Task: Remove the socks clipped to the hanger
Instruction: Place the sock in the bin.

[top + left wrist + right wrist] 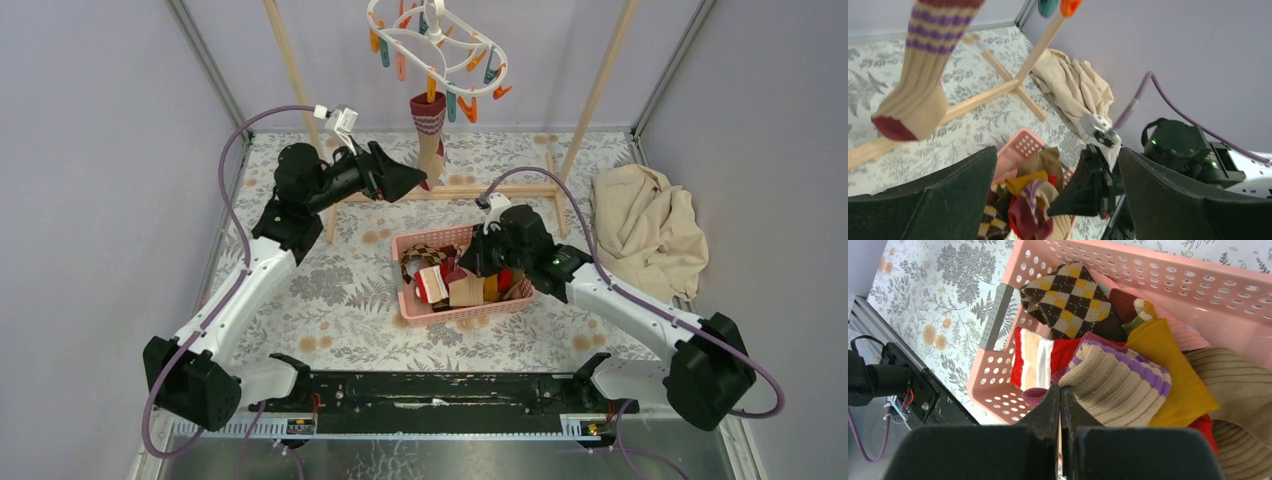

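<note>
**Partner:** What are you worrying about here?

**Me:** I'm watching the one striped sock point(428, 135) I can see on the hanger point(437, 40), held at its cuff by an orange clip point(432, 88). It's dangling free. If I'm closing on it off-centre, I'm likely just nudging it aside and pinching air. If I'm pulling sideways rather than down, the whole hanger is probably swinging on the wooden rack point(600, 85) and the clip isn't letting go.

**Partner:** Anything else?

**Me:** Taking only the toe would mostly be stretching the sock, so I'm thinking of a hold higher up.

**Partner:** And your grippers?

**Me:** My left gripper point(412, 181) is standing spread as wide as it goes and holding nothing, just beside the sock's foot. From its own camera the sock is hanging up and to one side of the gap, not between the fingers point(948, 195). My right gripper point(1059, 392) is pinched fully together on a beige sock with purple stripes. It's hovering low over the other socks point(1108, 375) piled in the pink basket point(1198, 295).
</note>
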Controlling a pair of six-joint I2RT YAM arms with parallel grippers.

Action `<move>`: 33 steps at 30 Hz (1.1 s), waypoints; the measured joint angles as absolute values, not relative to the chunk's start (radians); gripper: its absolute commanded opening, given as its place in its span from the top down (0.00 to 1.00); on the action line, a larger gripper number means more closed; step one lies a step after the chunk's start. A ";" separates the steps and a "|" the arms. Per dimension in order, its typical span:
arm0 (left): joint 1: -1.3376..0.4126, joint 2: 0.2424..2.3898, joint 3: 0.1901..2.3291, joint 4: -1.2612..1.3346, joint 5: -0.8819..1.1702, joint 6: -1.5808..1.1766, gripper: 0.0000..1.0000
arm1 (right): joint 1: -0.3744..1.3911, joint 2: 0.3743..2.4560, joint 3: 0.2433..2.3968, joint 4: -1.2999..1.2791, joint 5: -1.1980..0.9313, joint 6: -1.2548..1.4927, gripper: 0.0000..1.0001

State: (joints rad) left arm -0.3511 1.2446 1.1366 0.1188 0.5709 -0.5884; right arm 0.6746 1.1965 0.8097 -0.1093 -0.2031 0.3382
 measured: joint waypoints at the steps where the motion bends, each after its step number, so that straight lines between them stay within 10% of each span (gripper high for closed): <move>1: -0.351 1.226 1.120 0.108 0.569 -0.588 0.01 | 0.675 1.215 0.809 -0.097 -0.205 0.342 1.00; 33: -0.351 1.016 0.917 -0.027 0.560 -0.573 0.01 | 0.687 1.665 0.904 0.026 -0.155 0.383 0.92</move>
State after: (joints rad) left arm -0.3511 1.0157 0.9169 -0.0273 0.5598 -0.5732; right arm 0.6872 1.6646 0.9039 0.0257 -0.1547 0.3832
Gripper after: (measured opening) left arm 0.987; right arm 0.040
